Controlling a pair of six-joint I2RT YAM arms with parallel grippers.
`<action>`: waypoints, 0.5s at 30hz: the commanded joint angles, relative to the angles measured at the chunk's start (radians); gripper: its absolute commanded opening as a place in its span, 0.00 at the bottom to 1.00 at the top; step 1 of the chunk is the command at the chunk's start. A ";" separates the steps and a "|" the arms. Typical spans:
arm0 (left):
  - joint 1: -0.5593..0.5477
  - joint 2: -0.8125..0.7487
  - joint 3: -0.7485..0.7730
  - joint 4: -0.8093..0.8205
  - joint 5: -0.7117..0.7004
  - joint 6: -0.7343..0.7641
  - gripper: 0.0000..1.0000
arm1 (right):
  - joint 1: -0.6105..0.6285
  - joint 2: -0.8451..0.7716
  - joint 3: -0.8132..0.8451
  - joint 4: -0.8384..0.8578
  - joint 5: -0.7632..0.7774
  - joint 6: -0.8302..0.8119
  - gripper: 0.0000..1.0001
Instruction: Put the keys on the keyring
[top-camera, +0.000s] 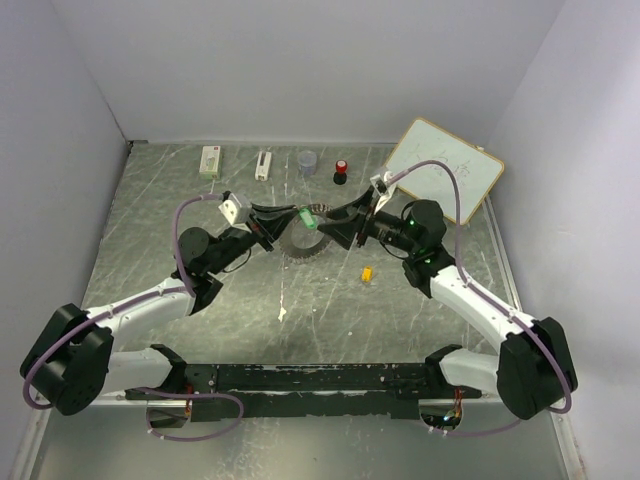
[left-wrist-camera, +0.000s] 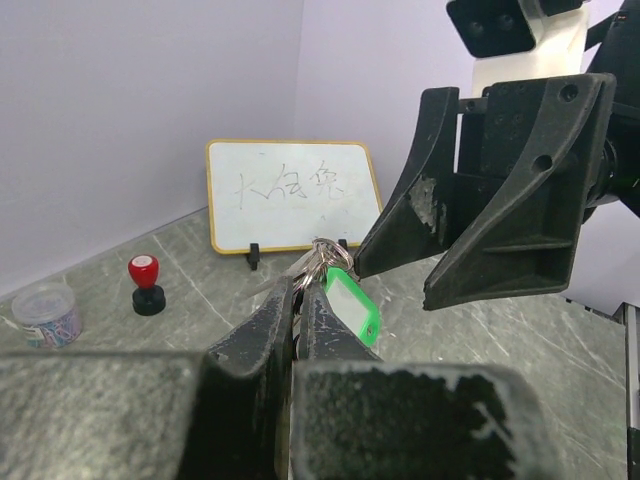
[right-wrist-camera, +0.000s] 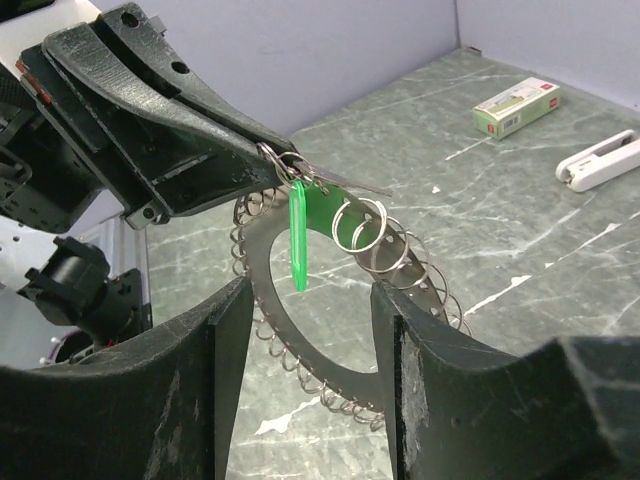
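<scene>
The keyring (top-camera: 300, 248) is a dark flat ring with small wire loops all around its rim, held tilted above the table. My left gripper (top-camera: 272, 235) is shut on its upper rim (left-wrist-camera: 298, 290). A bright green key (top-camera: 308, 218) hangs from a loop beside those tips (left-wrist-camera: 352, 305). My right gripper (top-camera: 330, 228) faces the left one, jaws open and holding nothing (left-wrist-camera: 395, 285). In the right wrist view its fingers (right-wrist-camera: 215, 350) straddle the keyring (right-wrist-camera: 275, 320), and the green key (right-wrist-camera: 298, 245) dangles just ahead. The yellow-orange key (top-camera: 367, 272) lies on the table to the right.
A small whiteboard (top-camera: 445, 170) leans at the back right. Along the back edge stand a red-topped black knob (top-camera: 341, 172), a grey cup (top-camera: 307, 162), a white stapler-like piece (top-camera: 263, 164) and a white-green box (top-camera: 210, 161). Walls enclose three sides.
</scene>
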 joint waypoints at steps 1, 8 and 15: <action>0.002 0.007 0.046 0.054 0.034 -0.019 0.07 | 0.018 0.028 0.043 0.042 -0.046 -0.008 0.51; 0.001 0.010 0.048 0.059 0.045 -0.025 0.07 | 0.030 0.084 0.063 0.079 -0.063 0.019 0.50; 0.001 0.007 0.050 0.060 0.051 -0.024 0.07 | 0.039 0.124 0.075 0.106 -0.070 0.039 0.46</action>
